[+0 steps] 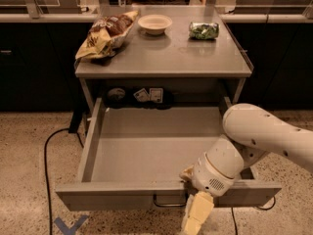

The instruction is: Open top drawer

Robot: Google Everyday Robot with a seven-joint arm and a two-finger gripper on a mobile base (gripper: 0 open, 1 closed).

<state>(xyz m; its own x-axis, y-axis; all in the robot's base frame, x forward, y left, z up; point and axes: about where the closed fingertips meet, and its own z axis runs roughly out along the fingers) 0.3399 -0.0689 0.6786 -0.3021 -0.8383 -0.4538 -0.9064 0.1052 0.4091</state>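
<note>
top drawer [146, 151] open, claw [195, 218] at its front

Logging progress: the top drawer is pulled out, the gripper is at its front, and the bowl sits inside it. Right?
No. The camera view shows the bowl on the table top; the top drawer is pulled out, the gripper at its front.
</note>
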